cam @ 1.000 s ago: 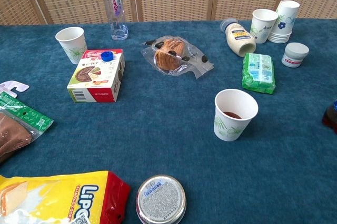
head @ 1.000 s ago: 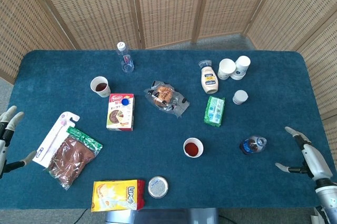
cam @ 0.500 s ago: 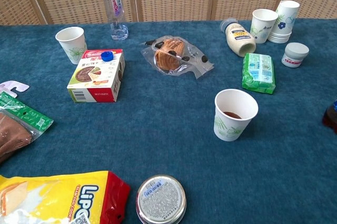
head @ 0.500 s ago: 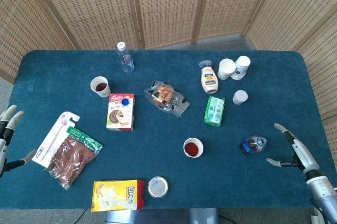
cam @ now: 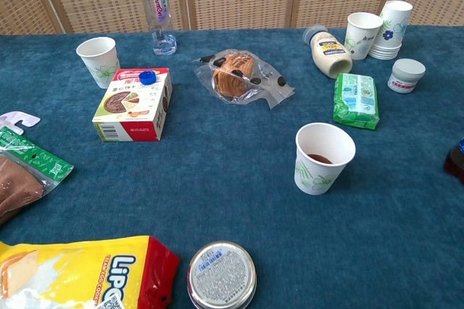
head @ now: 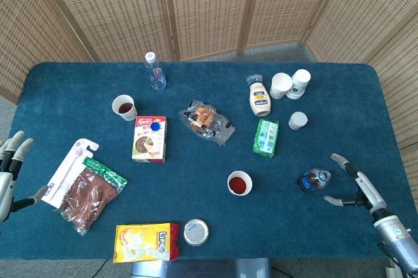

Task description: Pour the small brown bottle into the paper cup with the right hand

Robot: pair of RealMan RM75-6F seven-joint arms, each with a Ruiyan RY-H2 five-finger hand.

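Note:
The small brown bottle [head: 313, 179] stands on the blue table right of centre; only its edge [cam: 456, 159] shows at the right border of the chest view. A paper cup [head: 240, 183] [cam: 322, 157] holding brown liquid stands to its left. My right hand [head: 353, 183] hovers open just right of the bottle, fingers spread toward it, not touching. My left hand [head: 10, 173] is open at the table's left edge, empty. Neither hand shows in the chest view.
Another paper cup [head: 123, 106] with dark liquid, a clear water bottle [head: 155, 71], a red box [head: 149, 138], wrapped pastry [head: 208, 121], green packet [head: 266, 138], mayonnaise bottle [head: 259, 97], stacked cups [head: 290, 83], a small jar [head: 298, 120], a tin [head: 196, 231], a yellow bag [head: 146, 241], and snack packs [head: 88, 190].
My right hand has moved left and forward over the table, closing in on the brown bottle. The left hand shifted only slightly. Objects stayed put.

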